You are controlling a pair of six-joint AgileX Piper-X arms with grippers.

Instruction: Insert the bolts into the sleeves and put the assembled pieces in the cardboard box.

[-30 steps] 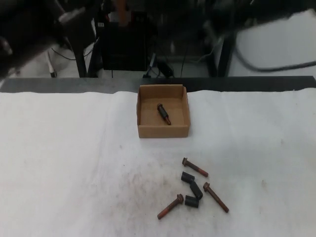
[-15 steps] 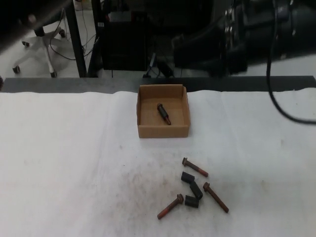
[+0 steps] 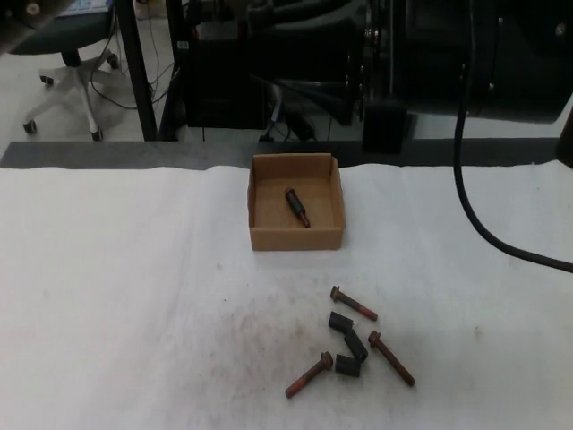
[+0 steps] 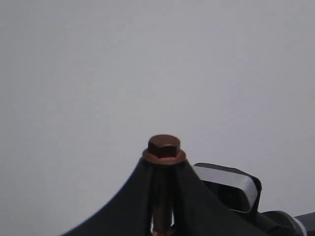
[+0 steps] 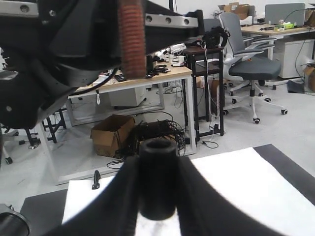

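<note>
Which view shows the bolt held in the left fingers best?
Left wrist view: the bolt sits clamped between the left fingers, head clear. Right wrist view catches a threaded shank, likely the same bolt, above the sleeve. High view: too dark up there to tell.

One arm of mine swings in bigger at far right; its cable now droops over the cloth.
</note>
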